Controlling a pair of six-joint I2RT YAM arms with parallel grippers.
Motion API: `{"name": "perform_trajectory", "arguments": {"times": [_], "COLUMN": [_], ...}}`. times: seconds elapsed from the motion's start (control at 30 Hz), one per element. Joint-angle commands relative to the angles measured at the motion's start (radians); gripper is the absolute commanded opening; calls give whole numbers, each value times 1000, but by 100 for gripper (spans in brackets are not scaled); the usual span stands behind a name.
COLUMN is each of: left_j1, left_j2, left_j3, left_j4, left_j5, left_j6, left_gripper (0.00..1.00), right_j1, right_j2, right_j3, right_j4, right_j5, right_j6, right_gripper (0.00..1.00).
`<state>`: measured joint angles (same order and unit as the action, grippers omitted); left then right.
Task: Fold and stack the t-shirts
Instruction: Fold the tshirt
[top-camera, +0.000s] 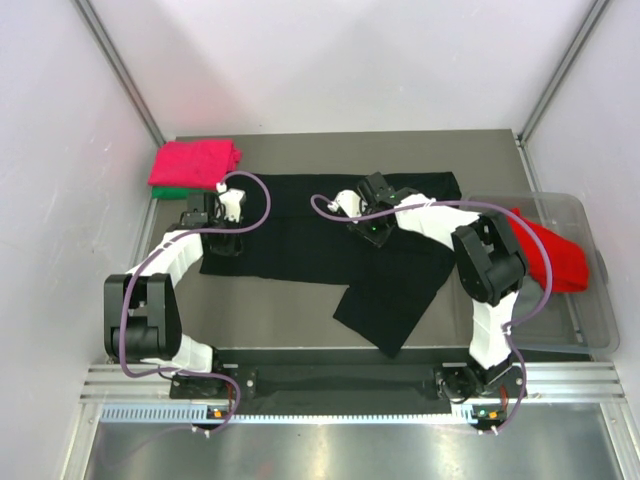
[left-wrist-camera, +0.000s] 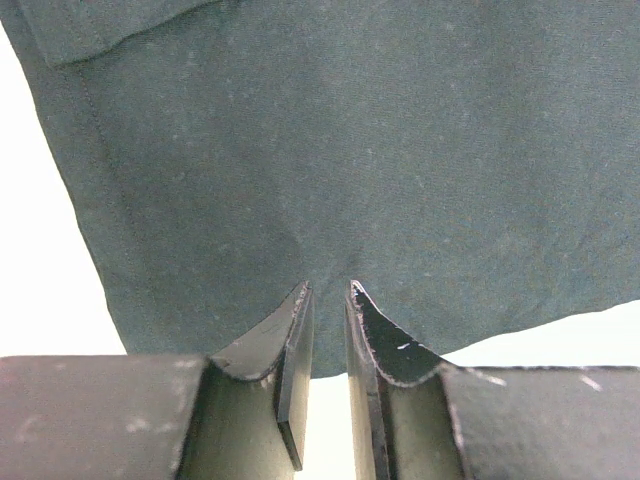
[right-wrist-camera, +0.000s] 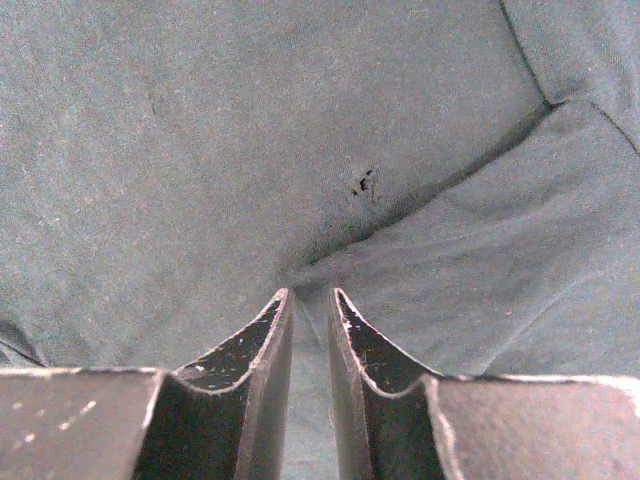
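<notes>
Table: we see a dark grey top, with both arms reaching onto it from the near edge.
Black t-shirt: it lies spread across the middle of the table, mostly flat. One flap angles down toward the near edge, right of centre. Its far right corner lies near the bin.
Bin: a clear plastic tub stands at the right side of the table, just beside the right arm.
Red t-shirt: it is draped inside the bin, bunched against the right wall.
Pink-red t-shirt: it sits folded at the far left corner of the table, apart from the black one.
Green t-shirt: we see only a thin strip of it, under the near edge of the pink-red one.
Left gripper: it sits at the left edge of the black t-shirt. Its fingers are drawn nearly together, and the cloth lies flat beneath their tips, so we read them as empty.
Right gripper: it is down on the far middle part of the black t-shirt. Its fingers are close together with cloth between them, and a crease runs out from the tips. We also see a small hole in the fabric just beyond them.
</notes>
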<state>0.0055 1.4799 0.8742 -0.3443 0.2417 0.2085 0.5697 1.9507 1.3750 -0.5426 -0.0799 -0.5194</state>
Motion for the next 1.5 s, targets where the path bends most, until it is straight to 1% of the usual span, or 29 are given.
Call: {"name": "perform_trajectory", "arguments": {"times": [0.0, 0.13, 0.23, 0.37, 0.43, 0.47, 0.53, 0.57, 0.6, 0.7, 0.93, 1.13, 1.17, 1.2, 1.23, 1.37, 1.43, 1.47], "left_j1": [-2, -2, -1, -1, -2, -2, -1, -2, -1, -2, -2, -1, -2, -2, -1, -1, -2, -1], "left_j2": [-12, -15, -15, -13, -15, -17, -15, -15, -13, -13, -15, -20, -20, -20, -20, -23, -26, -27], "left_j3": [6, 6, 6, 6, 6, 6, 6, 6, 6, 6, 3, 2, 2, 2, 2, 8, 17, 29], "left_j4": [41, 37, 37, 37, 34, 36, 36, 36, 34, 36, 36, 34, 34, 34, 33, 25, 19, 15], "left_j5": [-1, -4, -4, -4, -5, -5, -5, -5, -5, -5, -4, -4, -4, -4, -8, -5, -13, -21], "left_j6": [8, 8, 8, 8, 8, 6, 6, 6, 6, 5, 3, 3, 3, 5, 5, 9, 17, 20], "left_gripper": [24, 24, 24, 24, 24, 24, 24, 24, 24, 24, 24, 24, 24, 24, 24, 24, 24, 24], "right_j1": [16, 18, 18, 18, 19, 21, 19, 21, 21, 30, 81, 107, 111, 113, 114, 114, 114, 114], "right_j2": [4, 25, 39, 54, 59, 60, 62, 62, 60, 41, -71, -69, -61, -49, -42, -58, -97, -116], "right_j3": [48, 70, 87, 102, 102, 102, 96, 95, 90, 81, 62, 78, 82, 90, 88, 82, 72, 65], "right_j4": [3, -2, -5, -14, -13, -13, -7, -5, -2, -3, -3, -16, -19, -20, -19, -17, -20, -22], "right_j5": [6, -3, -1, -4, 6, 9, 23, 25, 26, 31, 58, 58, 60, 65, 71, 74, 74, 98], "right_j6": [15, 24, 32, 38, 39, 36, 36, 35, 35, 36, 35, 44, 45, 53, 55, 58, 53, 50], "right_gripper": [21, 21, 25, 26, 22, 15, 8, 3, 1, 0, 0, 0, 2, 7, 19, 29, 32, 32]}}
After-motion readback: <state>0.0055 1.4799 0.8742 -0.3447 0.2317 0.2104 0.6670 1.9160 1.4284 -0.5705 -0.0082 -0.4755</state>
